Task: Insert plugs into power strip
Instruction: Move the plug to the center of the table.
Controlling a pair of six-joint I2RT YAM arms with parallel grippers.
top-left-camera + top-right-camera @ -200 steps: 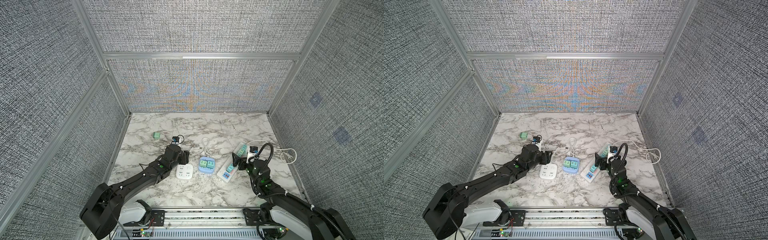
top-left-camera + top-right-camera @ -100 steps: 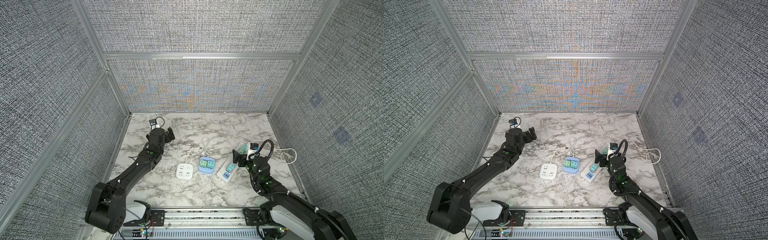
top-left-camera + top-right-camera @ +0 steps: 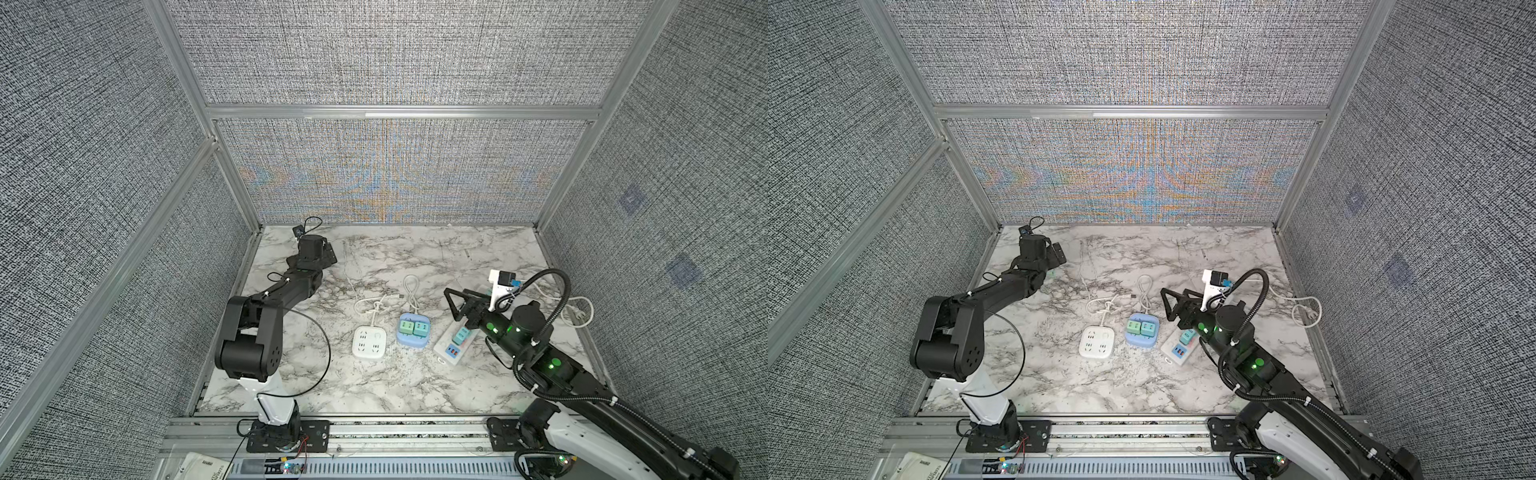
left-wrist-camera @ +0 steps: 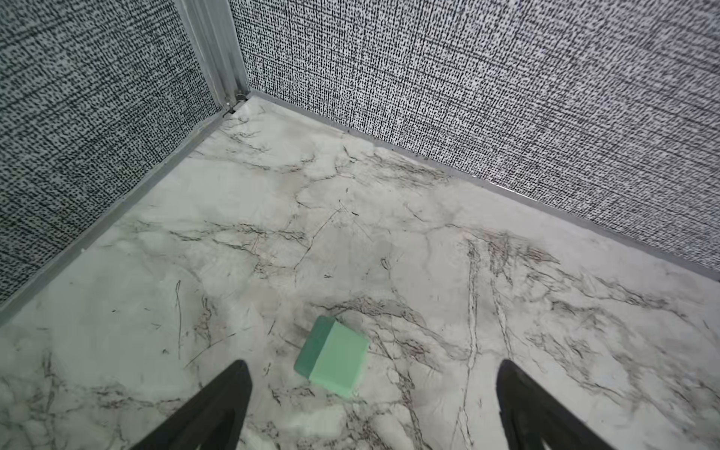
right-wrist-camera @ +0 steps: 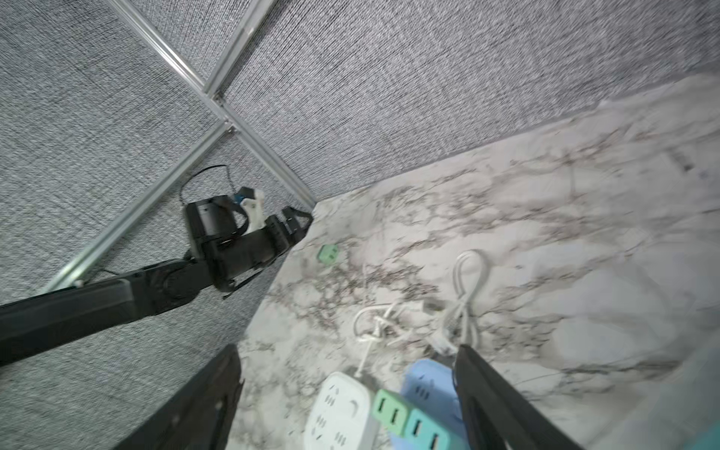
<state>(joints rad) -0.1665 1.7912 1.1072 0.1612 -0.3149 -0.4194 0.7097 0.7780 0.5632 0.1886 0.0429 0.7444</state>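
Plug lies untouched between left end effector tips

Three power strips and two robot arms are here. Four green plugs show, one loose at ten o'clock.

Left gripper, right gripper: seemingly spread.

No legible writing

White printed booklet at the front edge, seen in both top views: dark lettering, too small to read.
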